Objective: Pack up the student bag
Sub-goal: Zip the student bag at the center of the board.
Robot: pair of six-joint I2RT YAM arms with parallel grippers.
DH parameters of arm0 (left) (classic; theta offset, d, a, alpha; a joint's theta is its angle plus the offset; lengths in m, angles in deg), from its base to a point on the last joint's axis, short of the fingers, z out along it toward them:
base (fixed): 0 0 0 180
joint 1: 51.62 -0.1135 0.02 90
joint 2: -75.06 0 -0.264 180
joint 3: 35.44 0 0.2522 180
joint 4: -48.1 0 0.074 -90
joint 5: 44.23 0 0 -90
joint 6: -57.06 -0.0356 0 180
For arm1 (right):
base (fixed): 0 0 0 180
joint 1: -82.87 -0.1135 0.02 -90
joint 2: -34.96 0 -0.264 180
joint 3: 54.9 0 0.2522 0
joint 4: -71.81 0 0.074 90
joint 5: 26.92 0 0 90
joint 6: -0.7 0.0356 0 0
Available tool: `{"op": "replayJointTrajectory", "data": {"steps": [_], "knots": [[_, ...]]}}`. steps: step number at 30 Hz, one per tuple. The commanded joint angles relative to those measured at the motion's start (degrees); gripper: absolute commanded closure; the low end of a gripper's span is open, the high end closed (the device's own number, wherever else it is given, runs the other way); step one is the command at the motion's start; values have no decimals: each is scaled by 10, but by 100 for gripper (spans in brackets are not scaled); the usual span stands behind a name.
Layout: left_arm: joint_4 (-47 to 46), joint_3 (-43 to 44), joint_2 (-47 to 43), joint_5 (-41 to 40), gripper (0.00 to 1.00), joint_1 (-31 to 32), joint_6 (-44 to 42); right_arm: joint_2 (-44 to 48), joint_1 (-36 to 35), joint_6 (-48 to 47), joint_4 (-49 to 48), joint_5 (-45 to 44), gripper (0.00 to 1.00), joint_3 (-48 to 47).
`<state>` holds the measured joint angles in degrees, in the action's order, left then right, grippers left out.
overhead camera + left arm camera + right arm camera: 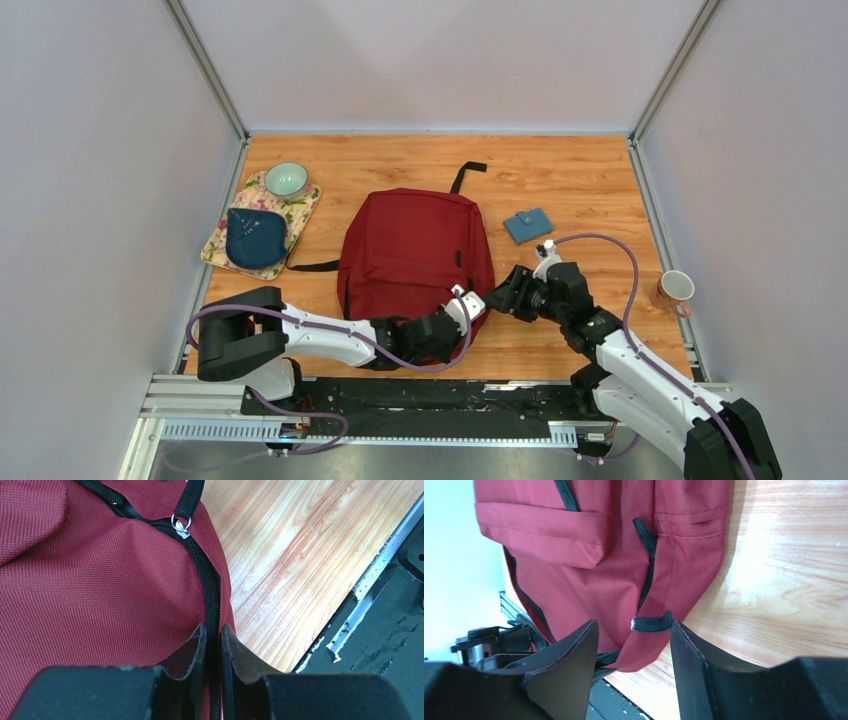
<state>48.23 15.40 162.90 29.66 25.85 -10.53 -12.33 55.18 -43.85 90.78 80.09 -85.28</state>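
Looking down from the top, the student bag lies flat in the middle of the wooden counter, front pocket up, with a black strap poking out of its far edge. Both arms meet at the bag's near right corner.

The left fingers are squeezed almost together, and the black zipper runs straight down into the thin slot between them, so they're clamped on that zipper line right at the bag's edge. Further along the same track sits a metal slider with a little ring and a black cord on it.

The right fingers are spread wide, not gripping anything. A short black pull tab on the slider of that same zipper sits in the gap between them, just off the corner of the red fabric. One end of the tab is right next to a finger, but I honestly can't tell if it's touching.

Other stuff on the counter: a flowery mat at the far left with a dark blue pouch and a pale green bowl on it, a small blue wallet right of the bag, and a mug by the right edge.
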Motion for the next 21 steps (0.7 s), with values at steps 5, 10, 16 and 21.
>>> {"op": "replayJointTrajectory", "data": {"steps": [5,10,16,21], "knots": [[-26,14,7,31,80,0,12,2,-1,58,-16,8,43,2],[-28,11,2,30,80,0,13,-30,-2,72,-42,14,45,1],[-32,5,-1,26,81,0,15,-76,-3,83,-99,40,51,-2],[-32,4,-1,27,81,0,16,-108,-2,82,-129,52,65,-7]]}}
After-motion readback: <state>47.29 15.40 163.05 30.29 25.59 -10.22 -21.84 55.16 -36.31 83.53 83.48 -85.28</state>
